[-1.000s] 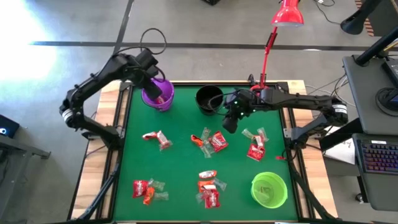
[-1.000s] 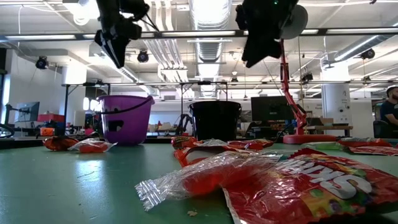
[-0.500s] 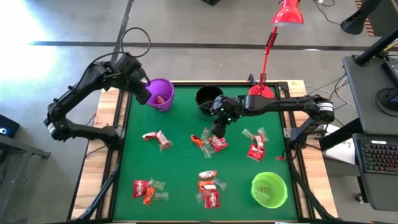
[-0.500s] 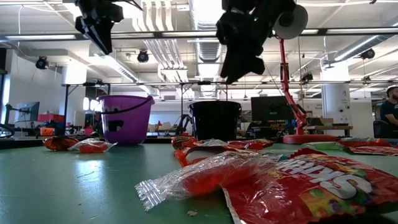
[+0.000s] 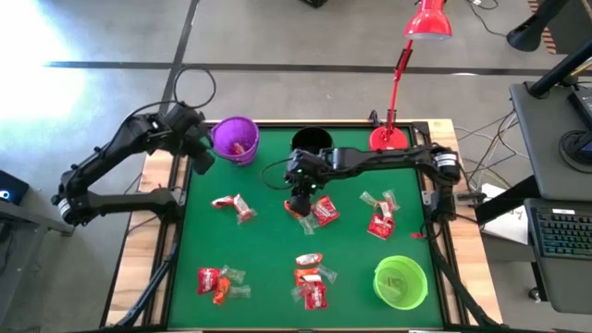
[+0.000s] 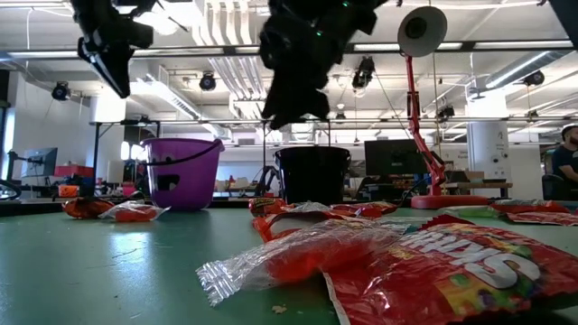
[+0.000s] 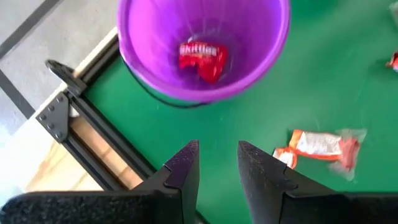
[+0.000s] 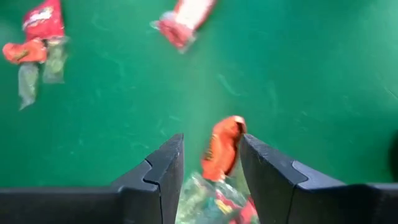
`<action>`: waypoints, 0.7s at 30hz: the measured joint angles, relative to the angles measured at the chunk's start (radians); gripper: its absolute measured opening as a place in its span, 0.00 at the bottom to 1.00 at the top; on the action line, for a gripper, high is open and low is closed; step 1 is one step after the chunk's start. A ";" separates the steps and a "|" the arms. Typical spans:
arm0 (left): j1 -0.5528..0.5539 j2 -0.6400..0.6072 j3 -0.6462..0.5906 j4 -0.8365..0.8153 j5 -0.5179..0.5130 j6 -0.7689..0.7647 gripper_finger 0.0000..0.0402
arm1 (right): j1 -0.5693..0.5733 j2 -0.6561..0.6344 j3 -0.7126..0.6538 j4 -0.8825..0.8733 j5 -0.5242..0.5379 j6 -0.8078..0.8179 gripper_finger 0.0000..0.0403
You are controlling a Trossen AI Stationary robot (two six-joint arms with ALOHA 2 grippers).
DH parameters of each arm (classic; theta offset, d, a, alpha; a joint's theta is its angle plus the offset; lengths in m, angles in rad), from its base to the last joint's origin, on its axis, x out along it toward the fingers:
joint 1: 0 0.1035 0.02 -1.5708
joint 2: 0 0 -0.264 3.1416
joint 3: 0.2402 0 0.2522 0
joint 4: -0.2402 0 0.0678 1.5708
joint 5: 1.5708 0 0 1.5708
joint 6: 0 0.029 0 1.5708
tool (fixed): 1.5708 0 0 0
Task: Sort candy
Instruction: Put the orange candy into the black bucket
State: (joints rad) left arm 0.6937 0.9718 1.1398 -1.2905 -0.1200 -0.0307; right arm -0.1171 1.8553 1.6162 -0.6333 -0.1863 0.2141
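Small wrapped candy lies in loose groups on the green mat: a red and clear pair (image 5: pixel 233 206), a middle cluster (image 5: pixel 316 210), one at the right (image 5: pixel 379 215), and two near the front (image 5: pixel 222 282) (image 5: pixel 310 277). A red pack (image 7: pixel 202 58) lies in the purple cup (image 5: pixel 233 139). My left gripper (image 5: pixel 199 153) (image 7: pixel 217 168) hangs open beside that cup, toward the table's left edge, with nothing between its fingers. My right gripper (image 5: pixel 301 191) (image 8: pixel 211 168) hovers open above the middle cluster. An orange candy (image 8: pixel 222 148) shows on the mat below, between its fingers.
A black cup (image 5: pixel 310 143) stands at the back middle, partly under my right arm. A green cup (image 5: pixel 400 282) stands at the front right. The red lamp's base (image 5: pixel 384 139) sits at the back right. A red candy pack (image 6: pixel 433 262) lies close before the low camera.
My left gripper has drawn back from over the purple cup toward the table's left edge and sunk a little, staying open. My right gripper has travelled from beside the black cup toward the table's left, sinking over the middle candy cluster. No candy has moved.
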 joint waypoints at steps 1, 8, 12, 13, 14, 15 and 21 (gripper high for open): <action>0.000 -0.011 -0.016 -0.001 0.000 0.000 0.23 | 0.004 0.017 0.028 -0.015 0.000 -0.007 0.38; 0.000 -0.062 -0.045 0.047 0.002 0.030 0.23 | 0.011 0.138 0.136 -0.085 0.008 -0.008 0.44; 0.000 -0.067 -0.011 0.061 0.007 0.056 0.23 | 0.011 0.189 0.160 -0.117 0.016 0.007 0.45; 0.000 -0.067 -0.002 0.066 0.007 0.065 0.23 | 0.012 0.199 0.163 -0.124 0.026 0.011 0.45; 0.000 -0.068 0.008 0.070 0.007 0.072 0.23 | 0.013 0.209 0.163 -0.132 0.041 0.011 0.45; 0.000 -0.067 0.018 0.076 0.007 0.077 0.23 | 0.014 0.216 0.162 -0.137 0.063 0.010 0.45; 0.000 -0.069 0.062 0.087 0.008 0.114 0.23 | 0.019 0.260 0.161 -0.148 0.117 0.010 0.45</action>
State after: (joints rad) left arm 0.6934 0.9031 1.2021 -1.2034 -0.1123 0.0837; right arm -0.0978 2.1150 1.7776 -0.7809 -0.0691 0.2245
